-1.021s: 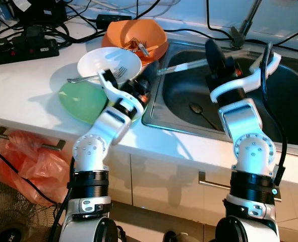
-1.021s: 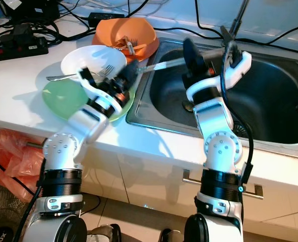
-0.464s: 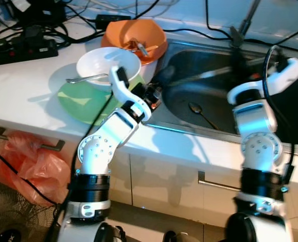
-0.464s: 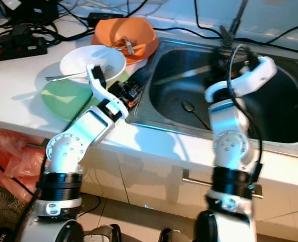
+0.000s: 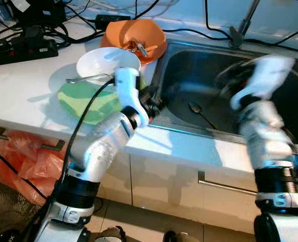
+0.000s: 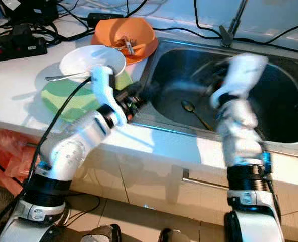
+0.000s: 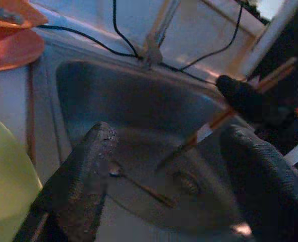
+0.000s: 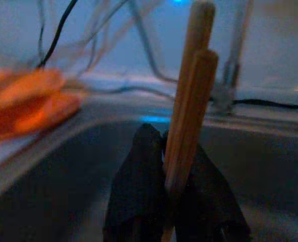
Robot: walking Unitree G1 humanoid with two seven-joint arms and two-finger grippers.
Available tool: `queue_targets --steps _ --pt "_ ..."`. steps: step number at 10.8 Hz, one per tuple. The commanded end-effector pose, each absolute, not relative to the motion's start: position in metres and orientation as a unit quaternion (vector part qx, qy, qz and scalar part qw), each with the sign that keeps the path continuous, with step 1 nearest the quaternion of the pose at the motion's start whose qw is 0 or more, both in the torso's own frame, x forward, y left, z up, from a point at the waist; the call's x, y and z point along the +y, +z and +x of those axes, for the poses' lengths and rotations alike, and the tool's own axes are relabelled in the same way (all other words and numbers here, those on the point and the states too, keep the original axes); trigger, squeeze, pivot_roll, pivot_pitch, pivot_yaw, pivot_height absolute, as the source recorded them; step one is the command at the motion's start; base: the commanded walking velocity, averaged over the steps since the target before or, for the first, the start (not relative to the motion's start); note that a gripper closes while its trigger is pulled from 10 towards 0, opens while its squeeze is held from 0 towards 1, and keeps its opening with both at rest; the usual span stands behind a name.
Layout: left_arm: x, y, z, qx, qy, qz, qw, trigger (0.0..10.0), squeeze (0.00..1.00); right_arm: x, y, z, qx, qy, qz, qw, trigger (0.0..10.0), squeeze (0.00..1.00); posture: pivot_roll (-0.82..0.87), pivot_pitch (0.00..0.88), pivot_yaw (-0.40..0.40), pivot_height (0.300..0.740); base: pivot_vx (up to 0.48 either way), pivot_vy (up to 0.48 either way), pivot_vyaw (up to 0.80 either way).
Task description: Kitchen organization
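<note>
head views bright, right arm (image 5: 262, 96) motion-blurred; wrist views dim and soft.

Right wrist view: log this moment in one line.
right end effector: shut on wooden chopsticks | over steel sink | left end effector: open

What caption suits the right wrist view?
Right claw shut on a pair of wooden chopsticks above the steel sink.

Wooden chopsticks (image 8: 189, 116), brushed-metal sink (image 5: 199, 96) (dull sheen).
</note>
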State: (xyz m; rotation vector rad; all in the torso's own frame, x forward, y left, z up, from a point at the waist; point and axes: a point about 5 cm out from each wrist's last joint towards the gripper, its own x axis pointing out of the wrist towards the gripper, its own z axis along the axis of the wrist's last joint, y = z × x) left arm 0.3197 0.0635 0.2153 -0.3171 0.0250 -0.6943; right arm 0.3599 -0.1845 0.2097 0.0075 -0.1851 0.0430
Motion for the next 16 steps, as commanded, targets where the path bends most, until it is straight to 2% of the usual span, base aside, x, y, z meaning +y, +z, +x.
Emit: queue_targets --steps 1,4,5,6,10,12,14,16 --pt "0.061 0.213 0.317 0.008 -0.348 -0.135 0.928 10.0 1.00 -0.186 0.201 0.360 -0.079 0.030 -0.024 0.996 10.0 0.00 0.08 0.129 -0.017 0.740 0.000 0.000 0.00" --pt "0.058 0.203 0.311 0.020 -0.381 -0.090 0.920 10.0 1.00 -0.169 0.173 0.369 -0.026 0.118 -0.091 0.988 10.0 0.00 0.08 0.131 -0.013 0.740 0.000 0.000 0.00" --pt "0.057 0.203 0.309 0.019 -0.387 -0.083 0.918 10.0 1.00 -0.167 0.167 0.371 -0.015 0.131 -0.113 0.985 10.0 0.44 0.09 0.129 -0.018 0.740 0.000 0.000 0.00" --pt "0.058 0.202 0.308 0.019 -0.390 -0.076 0.917 10.0 1.00 -0.166 0.165 0.372 -0.012 0.138 -0.122 0.983 10.0 1.00 0.10 0.129 -0.020 0.740 0.000 0.000 0.00" --pt "0.066 0.205 0.309 0.000 -0.373 -0.063 0.926 10.0 0.98 -0.164 0.163 0.373 -0.020 0.150 -0.126 0.980 10.0 1.00 0.09 0.130 -0.024 0.740 0.000 0.000 0.00" --pt "0.073 0.216 0.317 -0.035 -0.334 -0.069 0.939 10.0 1.00 -0.168 0.173 0.375 -0.044 0.127 -0.104 0.985 10.0 1.00 0.10 0.127 -0.025 0.740 0.000 0.000 0.00" --pt "0.084 0.226 0.321 -0.074 -0.300 -0.081 0.948 10.0 1.00 -0.162 0.181 0.372 -0.065 0.138 -0.082 0.985 10.0 1.00 0.10 0.124 -0.026 0.740 0.000 0.000 0.00" --pt "0.095 0.237 0.324 -0.128 -0.253 -0.057 0.957 10.0 1.00 -0.158 0.192 0.369 -0.092 0.138 -0.046 0.985 10.0 1.00 0.10 0.121 -0.027 0.740 0.000 0.000 0.00"
